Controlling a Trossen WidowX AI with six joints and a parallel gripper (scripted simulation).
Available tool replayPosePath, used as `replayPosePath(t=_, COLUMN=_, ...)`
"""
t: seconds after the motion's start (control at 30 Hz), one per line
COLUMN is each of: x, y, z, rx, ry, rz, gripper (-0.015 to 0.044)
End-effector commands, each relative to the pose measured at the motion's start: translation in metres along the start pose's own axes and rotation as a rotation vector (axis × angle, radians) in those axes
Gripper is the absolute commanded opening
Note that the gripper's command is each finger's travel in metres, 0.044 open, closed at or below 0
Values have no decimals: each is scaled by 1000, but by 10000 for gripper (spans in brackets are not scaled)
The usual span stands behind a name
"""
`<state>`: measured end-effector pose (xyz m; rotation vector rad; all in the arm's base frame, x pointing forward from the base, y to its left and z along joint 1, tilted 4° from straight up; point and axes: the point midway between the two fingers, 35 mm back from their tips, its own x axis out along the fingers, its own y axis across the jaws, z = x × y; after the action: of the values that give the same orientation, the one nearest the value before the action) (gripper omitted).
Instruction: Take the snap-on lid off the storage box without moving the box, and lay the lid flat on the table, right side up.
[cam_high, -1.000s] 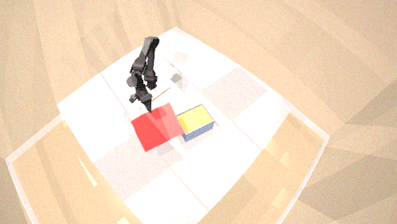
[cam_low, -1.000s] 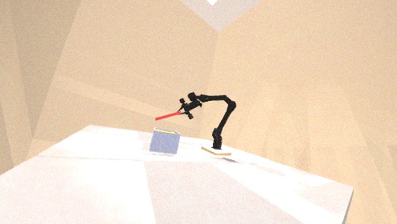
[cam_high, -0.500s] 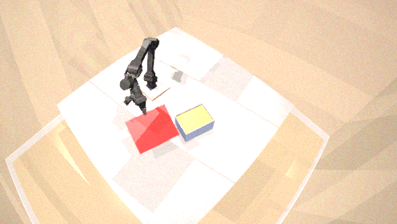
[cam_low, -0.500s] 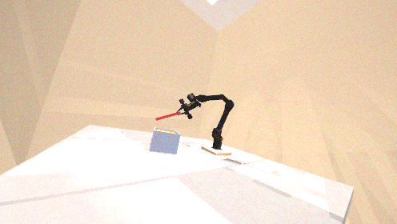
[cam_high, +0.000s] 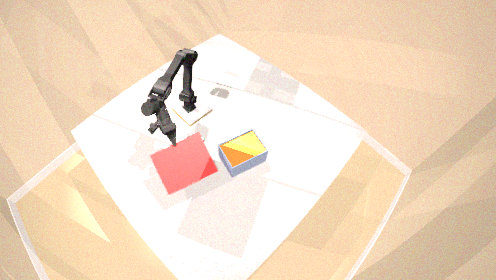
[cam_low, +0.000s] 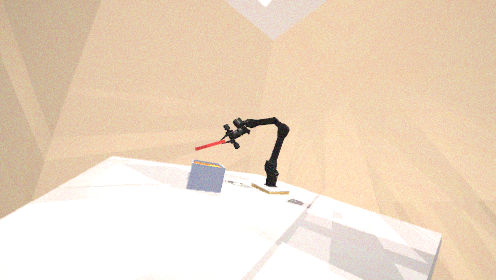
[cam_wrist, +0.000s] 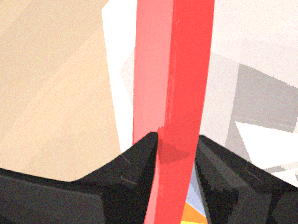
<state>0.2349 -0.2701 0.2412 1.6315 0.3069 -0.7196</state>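
Observation:
The red lid (cam_high: 183, 164) (cam_low: 210, 145) (cam_wrist: 187, 75) is a flat rectangle held up in the air. My gripper (cam_high: 175, 144) (cam_low: 224, 142) (cam_wrist: 176, 140) is shut on one edge of it. In the exterior view the lid tilts, its far edge lower than the gripped edge, and it is higher than the box. The blue-grey storage box (cam_high: 247, 164) (cam_low: 206, 177) stands upright and open on the table, its inside yellow and orange. In the top view the lid is left of the box, not over it. A corner of the box shows low in the wrist view.
The white table (cam_high: 300, 165) (cam_low: 125, 225) bears the box and the arm's base plate (cam_high: 192, 120) (cam_low: 270, 189), which is behind the lid and box in the top view. The table's left edge runs beyond the lid in that view. Shadows lie on the table.

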Motion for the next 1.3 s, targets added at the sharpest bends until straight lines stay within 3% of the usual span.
replayPosePath(t=0.0, x=-1, y=3, z=8, rx=-8, ry=3, rz=8, gripper=0)
replayPosePath(t=1.27, x=18, y=-22, z=6, rx=-7, ry=3, rz=8, gripper=0)
